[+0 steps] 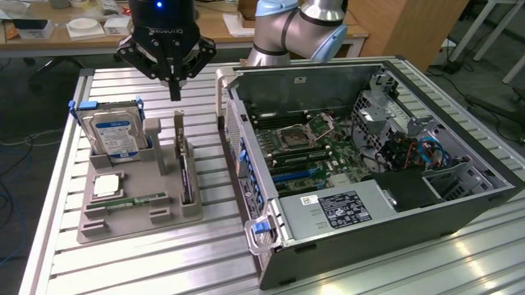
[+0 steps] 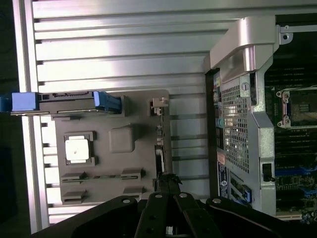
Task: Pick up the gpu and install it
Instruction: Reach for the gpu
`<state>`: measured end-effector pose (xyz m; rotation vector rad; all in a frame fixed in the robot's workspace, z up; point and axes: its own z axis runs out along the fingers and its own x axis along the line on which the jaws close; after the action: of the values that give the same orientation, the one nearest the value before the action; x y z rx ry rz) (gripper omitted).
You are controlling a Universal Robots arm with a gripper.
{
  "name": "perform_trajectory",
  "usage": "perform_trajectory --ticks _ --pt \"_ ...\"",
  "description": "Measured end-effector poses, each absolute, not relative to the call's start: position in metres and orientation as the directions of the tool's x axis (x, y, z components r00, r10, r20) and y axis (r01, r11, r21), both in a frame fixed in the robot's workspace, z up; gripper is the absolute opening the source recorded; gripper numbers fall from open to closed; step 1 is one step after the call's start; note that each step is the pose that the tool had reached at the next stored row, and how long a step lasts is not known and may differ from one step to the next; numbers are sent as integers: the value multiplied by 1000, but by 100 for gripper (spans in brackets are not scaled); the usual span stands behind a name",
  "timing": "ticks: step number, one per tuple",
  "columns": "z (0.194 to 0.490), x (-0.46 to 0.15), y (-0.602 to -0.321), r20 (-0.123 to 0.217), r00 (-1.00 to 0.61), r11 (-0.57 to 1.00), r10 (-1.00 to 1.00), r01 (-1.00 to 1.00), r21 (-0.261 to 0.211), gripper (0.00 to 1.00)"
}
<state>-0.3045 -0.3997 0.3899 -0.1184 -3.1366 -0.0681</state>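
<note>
The gpu [image 1: 184,169] stands on edge in the grey holder tray [image 1: 138,179] on the table [image 1: 123,270], between the hard drive [image 1: 113,136] and the open computer case [image 1: 394,239], untouched. The pincer [image 1: 174,92] hangs just above its far end, clenched on nothing; a good pick would likely need it spread and squared across the thin top edge. Its body reads "ROBOTIQ", right way up.

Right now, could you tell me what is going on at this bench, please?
A robot arm's hand hovers above a grey parts tray, holding nothing, with its fingers drawn together. The gpu stands on edge in its tray slot, just below the hand and not yet gripped. The open computer case lies beside the tray, on the exterior view's right.
</note>
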Motion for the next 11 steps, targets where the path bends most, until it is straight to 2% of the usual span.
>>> perform_trajectory --ticks 11 --pt "390 -317 -401 4 -997 996 75 75 43 10"
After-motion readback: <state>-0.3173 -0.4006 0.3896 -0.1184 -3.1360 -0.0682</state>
